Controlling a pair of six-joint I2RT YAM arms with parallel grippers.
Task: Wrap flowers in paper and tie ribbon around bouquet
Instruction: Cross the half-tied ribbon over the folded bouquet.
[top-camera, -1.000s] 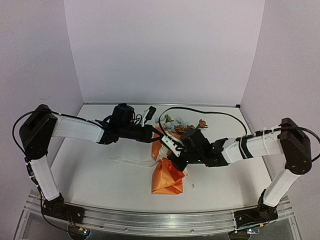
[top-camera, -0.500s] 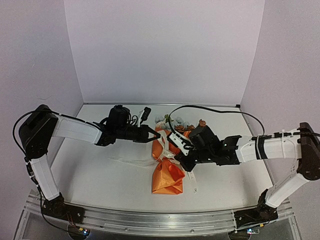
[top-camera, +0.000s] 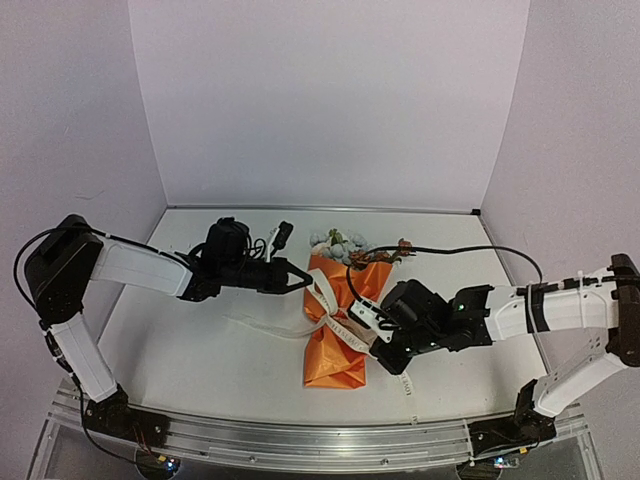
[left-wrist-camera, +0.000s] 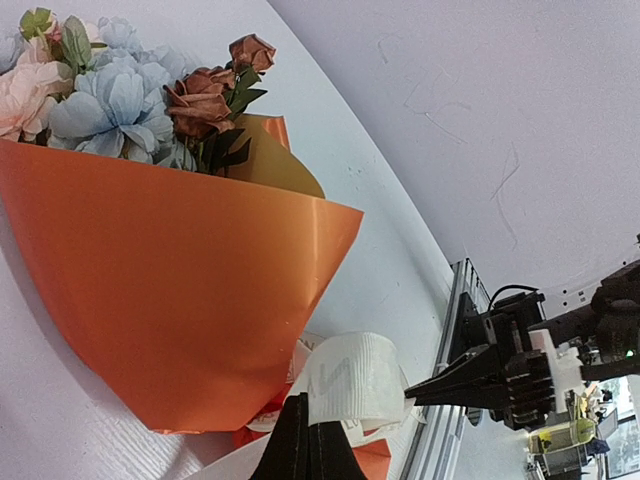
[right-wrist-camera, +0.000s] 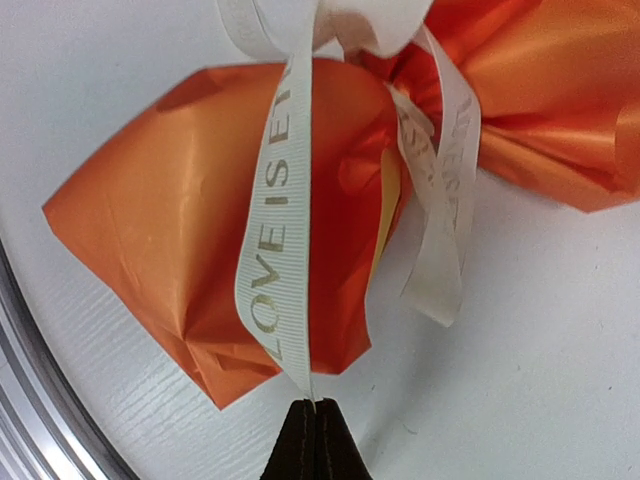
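Top external: ribbon (top-camera: 330, 322) around bouquet (top-camera: 335, 362)

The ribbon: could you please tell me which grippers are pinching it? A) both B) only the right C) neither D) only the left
A: each wrist view shows the ribbon pinched between shut fingertips, by the left gripper and the right gripper alike.

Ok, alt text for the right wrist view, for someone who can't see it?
The right gripper, jaws shut, pinches the cream ribbon, printed LOVE IS, which runs up across the flared end of the orange paper. More ribbon loops hang beside it over the white table.
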